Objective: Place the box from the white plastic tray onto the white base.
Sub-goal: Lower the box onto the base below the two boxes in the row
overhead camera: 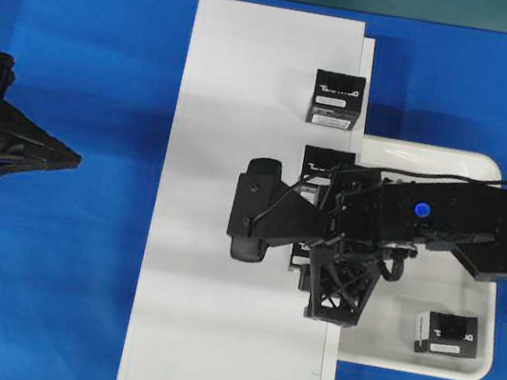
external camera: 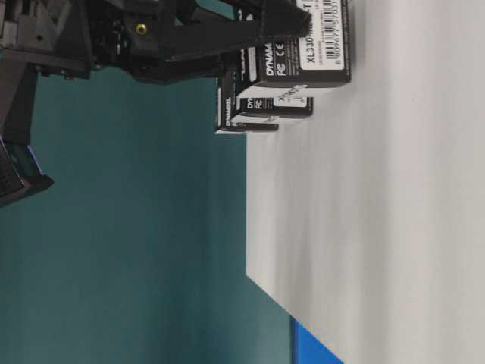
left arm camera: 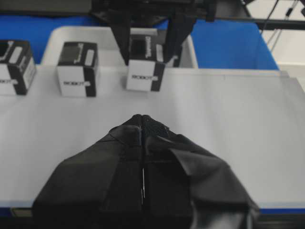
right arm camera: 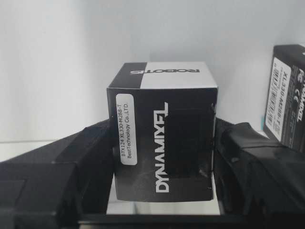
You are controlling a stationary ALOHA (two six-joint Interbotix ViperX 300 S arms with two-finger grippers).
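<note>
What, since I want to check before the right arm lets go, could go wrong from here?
The small black squarish box stands close to a neighbouring black box; the right arm's jaws, opening, might nudge that one. It sits near the long flat white base's stepped edge, so a drag on withdrawal could topple it.

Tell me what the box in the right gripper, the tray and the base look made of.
Box: probably printed cardboard, with crisp folded edges, a stuck-on label and a slight sheen.
Tray: likely moulded plastic, glossy, with rounded corners and a raised rim.
Base: a flat matte white board; the material is unclear.
</note>
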